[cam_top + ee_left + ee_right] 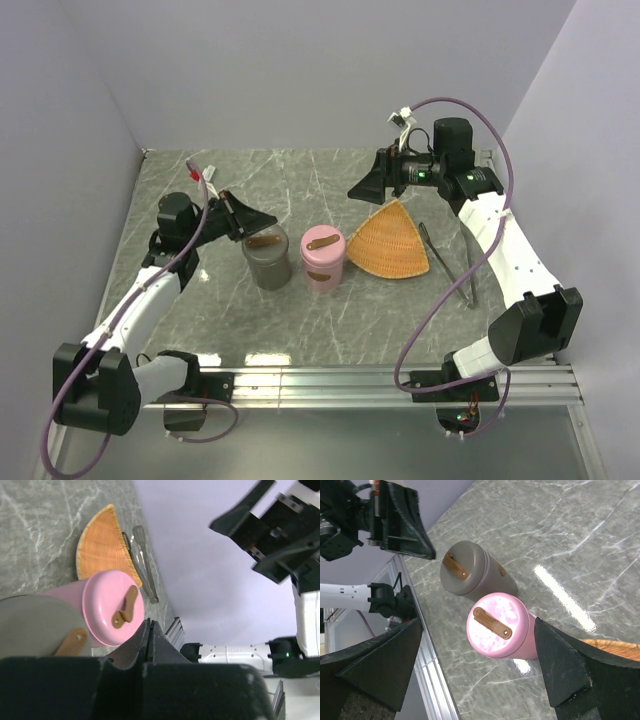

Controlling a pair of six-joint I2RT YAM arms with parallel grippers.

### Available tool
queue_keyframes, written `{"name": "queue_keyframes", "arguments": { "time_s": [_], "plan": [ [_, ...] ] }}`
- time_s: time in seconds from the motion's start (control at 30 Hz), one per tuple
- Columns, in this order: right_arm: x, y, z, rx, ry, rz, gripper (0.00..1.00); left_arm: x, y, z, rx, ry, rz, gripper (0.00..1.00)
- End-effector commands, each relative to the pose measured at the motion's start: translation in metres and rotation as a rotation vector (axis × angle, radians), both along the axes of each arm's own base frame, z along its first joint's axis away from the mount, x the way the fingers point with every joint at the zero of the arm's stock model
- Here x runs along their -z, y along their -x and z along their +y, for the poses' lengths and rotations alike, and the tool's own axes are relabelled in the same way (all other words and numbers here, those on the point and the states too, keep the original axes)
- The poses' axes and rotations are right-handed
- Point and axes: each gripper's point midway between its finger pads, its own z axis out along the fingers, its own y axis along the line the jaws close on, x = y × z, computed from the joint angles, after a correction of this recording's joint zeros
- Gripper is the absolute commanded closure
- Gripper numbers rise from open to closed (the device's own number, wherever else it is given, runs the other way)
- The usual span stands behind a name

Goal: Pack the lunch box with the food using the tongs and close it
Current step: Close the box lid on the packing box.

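Right pincer [366,190] is hanging wide open, holding nothing. Left pincer [150,630] is sitting shut, empty. Tongs [145,565] are lying flat on the desk [330,330], below and right of the right pincer, beyond the tray [392,243]. Recommended: descending squarely across both arms, mid-length.
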Motion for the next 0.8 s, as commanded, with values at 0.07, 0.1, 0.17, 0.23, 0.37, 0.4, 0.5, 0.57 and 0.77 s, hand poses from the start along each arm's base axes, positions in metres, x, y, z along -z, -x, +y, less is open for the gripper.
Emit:
{"name": "queue_keyframes", "arguments": {
  "time_s": [0.07,0.1,0.17,0.23,0.37,0.4,0.5,0.57,0.77],
  "plan": [
    [-0.014,-0.002,-0.002,0.008,-0.007,-0.054,0.00,0.007,-0.019,-0.001,-0.069,-0.015,0.092,1.00],
    [-0.014,-0.002,-0.002,0.010,-0.007,-0.059,0.00,0.010,-0.018,-0.004,-0.060,-0.026,0.102,1.00],
    [-0.014,-0.002,-0.001,0.005,-0.010,-0.056,0.00,0.014,-0.019,-0.008,-0.044,-0.027,0.113,1.00],
    [-0.012,-0.002,-0.001,0.006,-0.010,-0.045,0.00,0.019,-0.022,-0.010,-0.044,-0.029,0.128,1.00],
    [-0.012,0.000,-0.002,0.004,-0.005,-0.054,0.00,0.047,-0.039,-0.006,-0.106,-0.078,0.241,1.00],
    [-0.012,0.001,-0.002,0.003,-0.001,-0.053,0.00,0.055,-0.044,-0.003,-0.137,-0.095,0.269,1.00],
    [-0.013,0.001,-0.002,-0.004,-0.003,-0.058,0.00,0.076,-0.049,0.000,-0.157,-0.140,0.323,1.00],
    [-0.013,0.001,-0.002,-0.004,-0.005,-0.054,0.00,0.095,-0.045,0.000,-0.149,-0.153,0.371,1.00],
    [-0.012,0.000,-0.003,-0.005,-0.005,-0.054,0.00,0.109,-0.045,0.005,-0.179,-0.181,0.377,1.00]
  ]
}}
